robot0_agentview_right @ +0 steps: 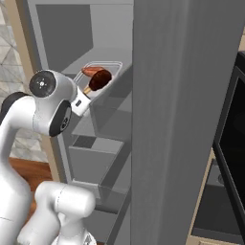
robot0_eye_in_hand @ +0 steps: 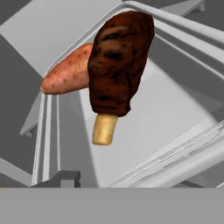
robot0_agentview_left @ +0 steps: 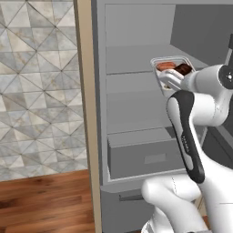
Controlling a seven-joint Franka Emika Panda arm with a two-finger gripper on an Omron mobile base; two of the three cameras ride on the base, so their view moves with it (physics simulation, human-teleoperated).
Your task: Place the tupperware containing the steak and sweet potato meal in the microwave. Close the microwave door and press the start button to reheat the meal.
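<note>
The tupperware (robot0_agentview_left: 160, 61) sits on a shelf inside the open grey fridge, holding the dark brown steak (robot0_agentview_left: 183, 69) and the orange-red sweet potato (robot0_agentview_left: 165, 65). In the right base view the tupperware (robot0_agentview_right: 115, 64) is at the shelf's front edge, with the steak (robot0_agentview_right: 99, 80) and the sweet potato (robot0_agentview_right: 91, 71) in it. My gripper (robot0_agentview_left: 168, 81) is at the tray's near rim. The hand view shows the steak (robot0_eye_in_hand: 119, 65), the sweet potato (robot0_eye_in_hand: 68, 74) and the tray floor (robot0_eye_in_hand: 153, 118) close up. One finger (robot0_eye_in_hand: 57, 177) stands far left beside the rim; the other is hidden by the tray.
The fridge's shelves (robot0_agentview_left: 136, 98) and drawer (robot0_agentview_left: 145, 157) lie below the tray. The open fridge door (robot0_agentview_right: 177, 124) stands close on the right. A dark glass panel in a dark frame (robot0_agentview_right: 234, 134) is at the far right; I cannot tell whether it is the microwave door.
</note>
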